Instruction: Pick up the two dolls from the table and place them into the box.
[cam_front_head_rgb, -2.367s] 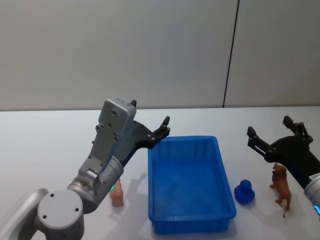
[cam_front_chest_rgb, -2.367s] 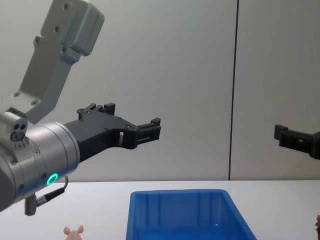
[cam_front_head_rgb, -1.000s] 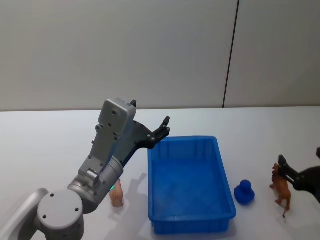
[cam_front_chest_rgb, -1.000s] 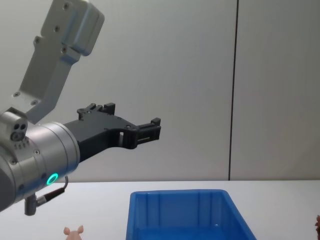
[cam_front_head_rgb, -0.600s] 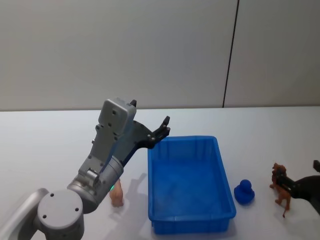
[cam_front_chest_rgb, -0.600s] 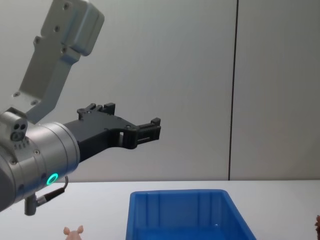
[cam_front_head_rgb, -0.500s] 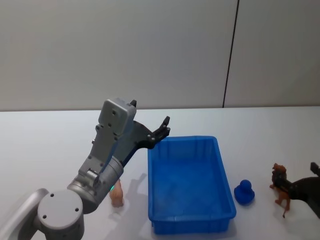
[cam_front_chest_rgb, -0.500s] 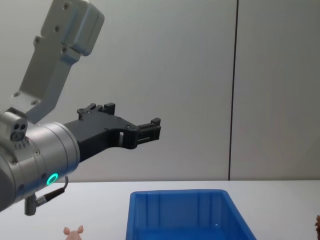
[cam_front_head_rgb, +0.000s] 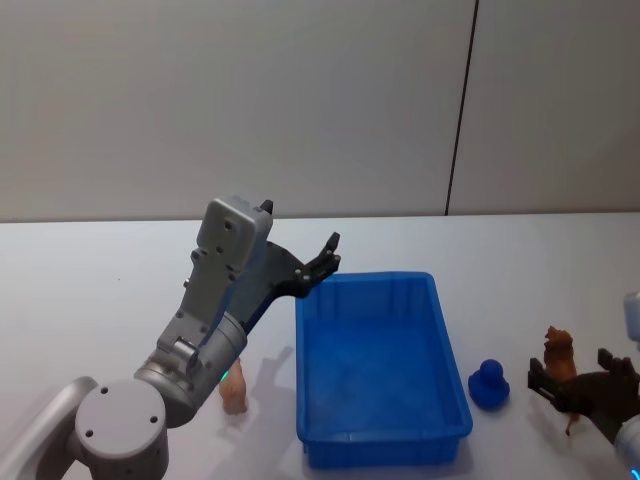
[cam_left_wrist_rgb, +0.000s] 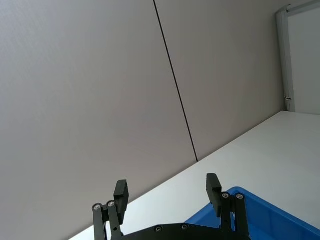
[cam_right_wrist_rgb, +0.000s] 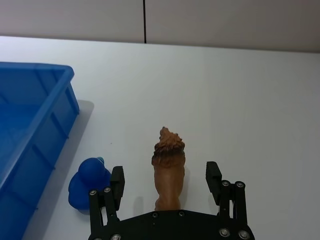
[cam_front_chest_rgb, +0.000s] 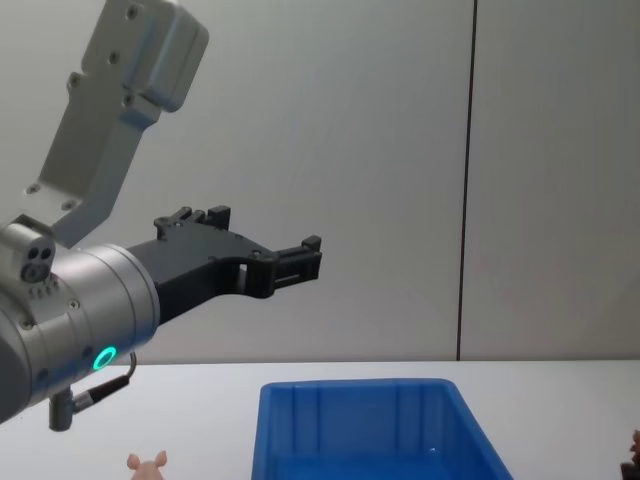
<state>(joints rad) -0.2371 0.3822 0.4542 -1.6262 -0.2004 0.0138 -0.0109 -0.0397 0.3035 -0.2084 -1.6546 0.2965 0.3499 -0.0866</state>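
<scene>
Box (cam_front_head_rgb: 381, 279) empty, both dolls on the bench (cam_front_head_rgb: 80, 270): your task is at its first grab. Your right pincer (cam_right_wrist_rgb: 165, 172) stands open on either side of the brown doll (cam_right_wrist_rgb: 169, 162), beside a blue duck toy (cam_front_head_rgb: 489, 384). The pink doll (cam_front_head_rgb: 234, 393) waits left of the box. Your left pincer (cam_left_wrist_rgb: 166, 186) hangs open, raised. You can read no brand or lettering.

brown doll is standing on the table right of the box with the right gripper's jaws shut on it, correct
Not shut. The brown doll stands on the table right of the box, but the jaws of the right gripper are open, one either side and clear of it, as the right wrist view shows. The left gripper hangs open above the box's far corner.
</scene>
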